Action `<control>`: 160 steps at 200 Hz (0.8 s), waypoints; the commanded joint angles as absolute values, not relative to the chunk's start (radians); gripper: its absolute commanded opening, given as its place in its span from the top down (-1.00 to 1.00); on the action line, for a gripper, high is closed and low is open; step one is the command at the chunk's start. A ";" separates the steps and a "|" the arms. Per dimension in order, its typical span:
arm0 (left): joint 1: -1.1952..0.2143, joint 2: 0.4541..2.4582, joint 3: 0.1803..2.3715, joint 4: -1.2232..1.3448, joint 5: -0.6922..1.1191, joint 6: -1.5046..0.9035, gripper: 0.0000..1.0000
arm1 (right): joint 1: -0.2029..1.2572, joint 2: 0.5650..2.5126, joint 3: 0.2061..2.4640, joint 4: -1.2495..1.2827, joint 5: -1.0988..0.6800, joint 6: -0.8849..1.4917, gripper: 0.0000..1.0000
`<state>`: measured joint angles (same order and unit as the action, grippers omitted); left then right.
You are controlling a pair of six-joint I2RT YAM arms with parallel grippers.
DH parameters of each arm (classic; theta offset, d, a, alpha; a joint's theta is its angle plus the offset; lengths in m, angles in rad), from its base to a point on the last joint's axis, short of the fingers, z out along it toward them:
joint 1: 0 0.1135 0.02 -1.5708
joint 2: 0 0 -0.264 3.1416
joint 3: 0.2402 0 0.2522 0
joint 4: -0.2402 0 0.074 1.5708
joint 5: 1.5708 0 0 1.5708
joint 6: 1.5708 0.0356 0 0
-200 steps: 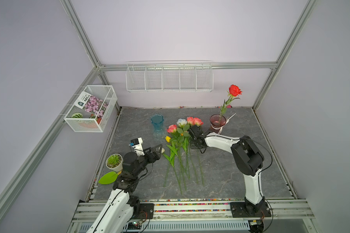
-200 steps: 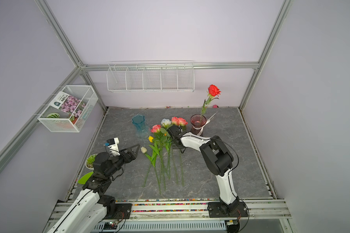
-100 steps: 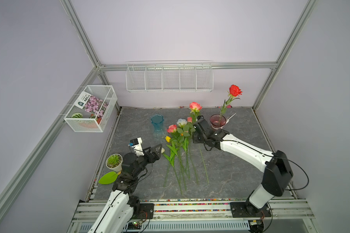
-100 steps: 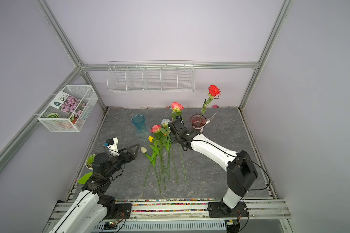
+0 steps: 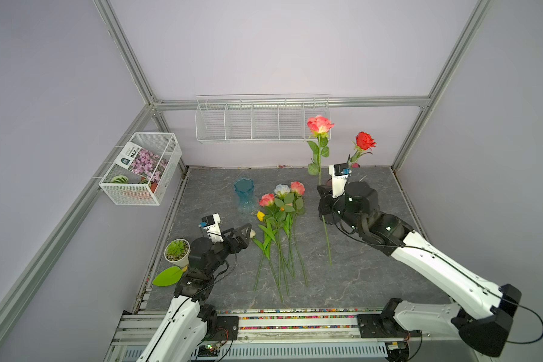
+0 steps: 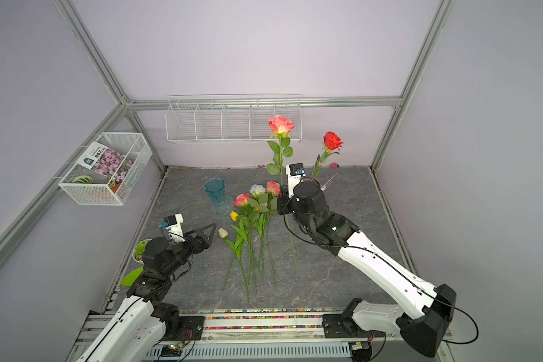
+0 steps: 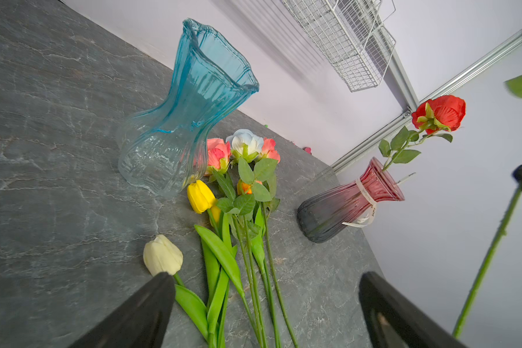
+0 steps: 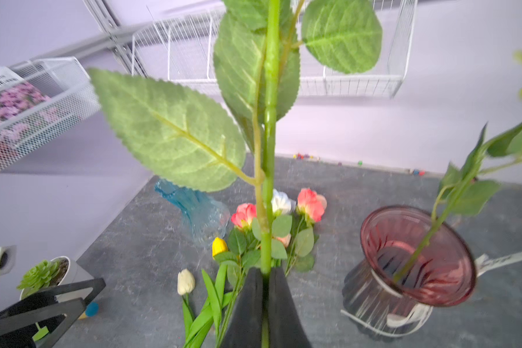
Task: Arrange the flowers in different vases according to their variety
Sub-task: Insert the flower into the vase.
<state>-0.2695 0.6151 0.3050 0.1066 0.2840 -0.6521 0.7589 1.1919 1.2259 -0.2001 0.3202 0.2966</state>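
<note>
Right gripper [image 8: 264, 272] is pinched tight on the coral rose [image 5: 319, 124] stem below the leaves. Bloom is up, rose held upright over the desk [image 5: 351, 282] near its far right corner. Maroon vase [image 8: 371, 295] stands just beside it in that corner, red rose [image 5: 365, 141] already leaning in it. Left gripper [image 7: 264, 280] is spread wide and empty, over the near left part by the cream tulip [image 7: 162, 254]. The pile [image 5: 279, 219] lies mid-desk. Teal vase [image 5: 243, 194] is empty, toward the far left.

Risks as I read it:
- A long tail of stem hangs below the pinch. If it isn't lifted above the flared rim first, it catches the lip and can tip the vase.
- Thin round stem in a flat pinch may swivel, and the tail swings off the mouth.
- Its leaves can snag the red rose and drag it over.
- In both top views the wrist hides the vase mouth, so only the wrist views help with alignment.
- Can't tell if the tail touches the desk. If it does, a sideways move bends it.
</note>
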 commanded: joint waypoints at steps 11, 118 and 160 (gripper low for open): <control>-0.275 0.614 0.314 0.117 0.275 -0.634 -0.99 | 0.739 1.157 1.256 0.009 0.382 0.119 1.00; -0.274 0.621 0.314 0.115 0.259 -0.620 -0.99 | 0.540 1.389 1.365 0.579 0.427 -0.126 1.00; -0.274 0.643 0.314 0.128 0.261 -0.618 -0.99 | 0.478 1.488 1.428 0.579 0.397 -0.083 1.00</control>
